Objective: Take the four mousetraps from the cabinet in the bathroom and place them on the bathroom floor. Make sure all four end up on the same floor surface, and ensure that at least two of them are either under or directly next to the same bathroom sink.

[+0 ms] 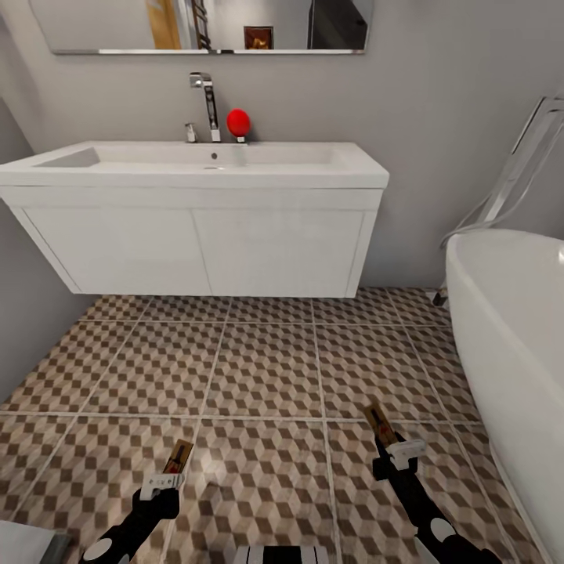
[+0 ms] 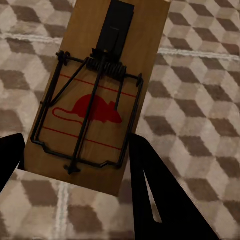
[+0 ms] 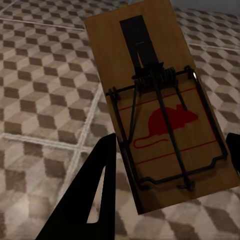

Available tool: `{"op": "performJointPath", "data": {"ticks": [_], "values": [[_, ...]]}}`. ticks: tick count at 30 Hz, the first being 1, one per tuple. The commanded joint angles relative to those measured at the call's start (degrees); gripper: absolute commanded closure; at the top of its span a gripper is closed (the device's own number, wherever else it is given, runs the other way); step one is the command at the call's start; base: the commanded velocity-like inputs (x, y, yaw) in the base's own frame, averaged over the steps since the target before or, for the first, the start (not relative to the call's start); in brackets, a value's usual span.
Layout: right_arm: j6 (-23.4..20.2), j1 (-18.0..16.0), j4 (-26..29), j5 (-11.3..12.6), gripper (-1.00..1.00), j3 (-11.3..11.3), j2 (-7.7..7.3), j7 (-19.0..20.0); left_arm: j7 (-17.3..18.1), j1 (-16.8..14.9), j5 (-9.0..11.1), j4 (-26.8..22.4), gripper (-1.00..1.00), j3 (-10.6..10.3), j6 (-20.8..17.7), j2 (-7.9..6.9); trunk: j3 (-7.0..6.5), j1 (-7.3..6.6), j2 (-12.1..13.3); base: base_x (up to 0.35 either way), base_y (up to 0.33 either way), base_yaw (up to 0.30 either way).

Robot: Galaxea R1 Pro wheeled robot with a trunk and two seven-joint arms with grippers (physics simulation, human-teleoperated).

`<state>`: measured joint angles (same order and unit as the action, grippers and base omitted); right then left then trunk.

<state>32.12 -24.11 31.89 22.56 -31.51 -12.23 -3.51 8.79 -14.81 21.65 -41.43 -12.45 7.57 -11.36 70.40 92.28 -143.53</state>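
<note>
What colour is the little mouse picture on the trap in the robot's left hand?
Red, printed on the tan wooden mousetrap held in the left gripper. The left wrist view shows it best.

Two claw-held mousetraps (image 1: 177, 459) (image 1: 378, 424), seemingly above bathroom floor (image 1: 266, 368), facing sink (image 1: 196, 168)

Two mousetraps visible, tan boards with dark wire spring and red mouse print: one (image 1: 178, 457) in left gripper (image 1: 166, 479), one (image 1: 379, 424) in right gripper (image 1: 398, 450), both above cube-pattern bathroom floor (image 1: 266, 368). White sink (image 1: 196, 168) on vanity ahead.
</note>
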Motion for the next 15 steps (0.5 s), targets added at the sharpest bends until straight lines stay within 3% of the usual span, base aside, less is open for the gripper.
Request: {"op": "performJointPath", "data": {"ticks": [1,15], "values": [[0.2,-0.1,0.0,0.5,1.0,-0.5,-0.07,-0.3,-0.2,0.0,0.4,0.0,1.0,-0.3,0.3,-0.07,0.27,0.01,0.0,0.0,0.0,0.0],[0.2,-0.1,0.0,0.5,1.0,-0.5,-0.07,-0.3,-0.2,0.0,0.4,0.0,1.0,-0.3,0.3,-0.07,3.37,0.37,-0.2,0.0,0.0,0.0]]}}
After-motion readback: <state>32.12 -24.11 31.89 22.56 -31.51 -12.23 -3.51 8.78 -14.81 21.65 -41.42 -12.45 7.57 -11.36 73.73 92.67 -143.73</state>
